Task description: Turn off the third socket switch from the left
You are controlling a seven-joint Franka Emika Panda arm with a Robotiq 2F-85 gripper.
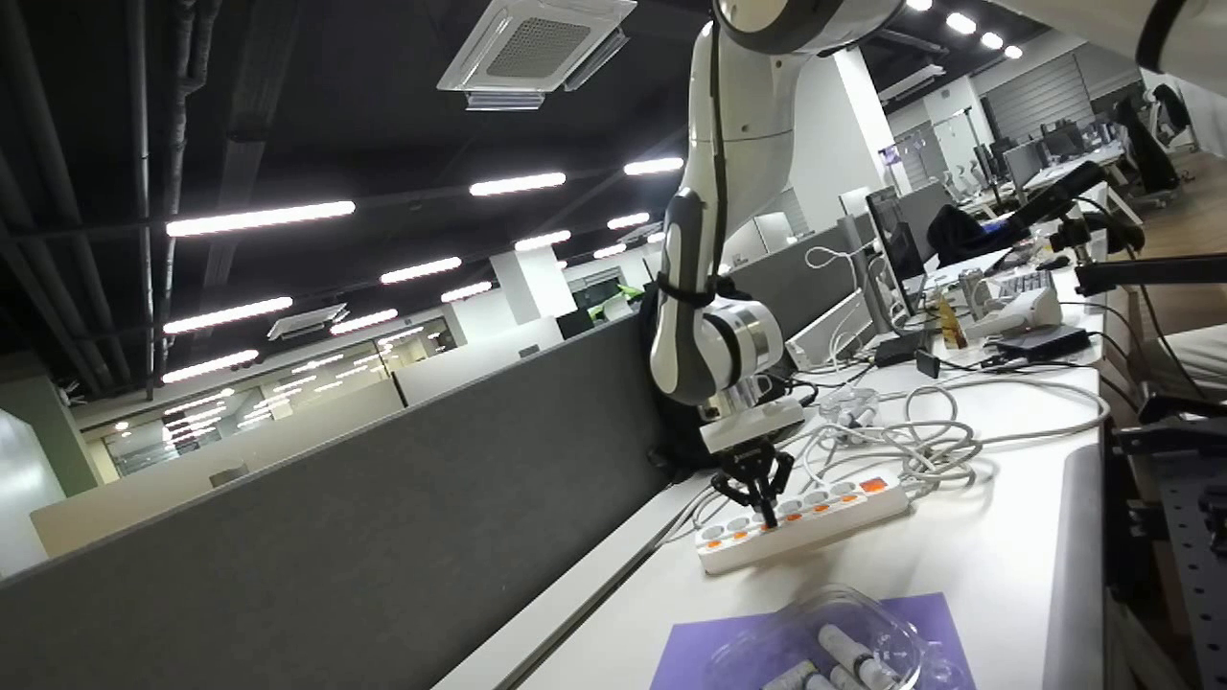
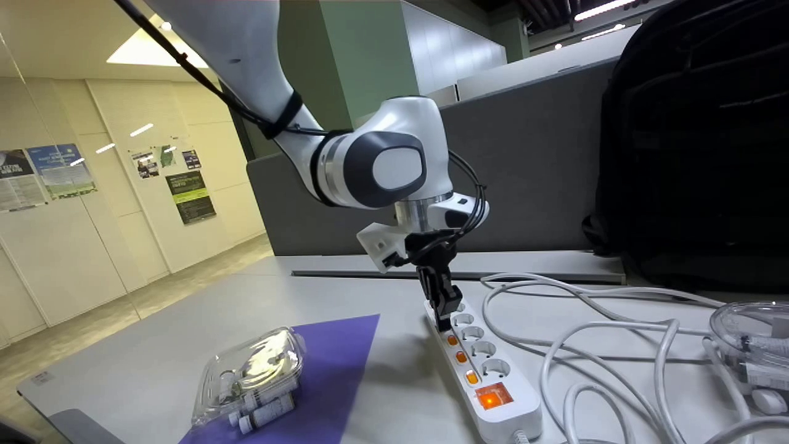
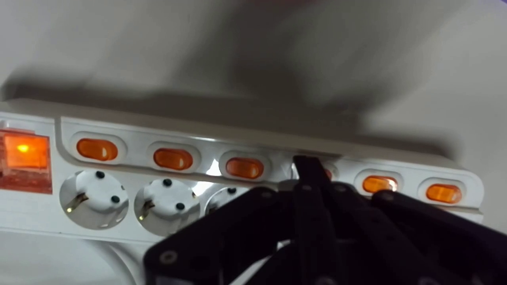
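Observation:
The socket, a long white power strip, lies on the desk in both exterior views (image 1: 805, 539) (image 2: 453, 370) and spans the wrist view (image 3: 222, 138). It has a row of small orange switches and a large lit orange-red switch (image 3: 25, 150) at its cable end. My gripper (image 3: 311, 162) points down with its fingers together and nothing between them. Its tips are over a small switch (image 3: 328, 174), mostly hidden, third from the end away from the large switch. In an exterior view the gripper (image 1: 769, 522) is at the strip's surface. I cannot tell whether the switch is pressed.
Loose white cables (image 1: 935, 441) lie beside the strip's cable end. A clear plastic box (image 2: 253, 370) with white tubes sits on a purple sheet (image 2: 339, 345). A grey partition (image 2: 524, 166) and a black backpack (image 2: 696, 154) stand behind. A clear container (image 2: 755, 327) sits among the cables.

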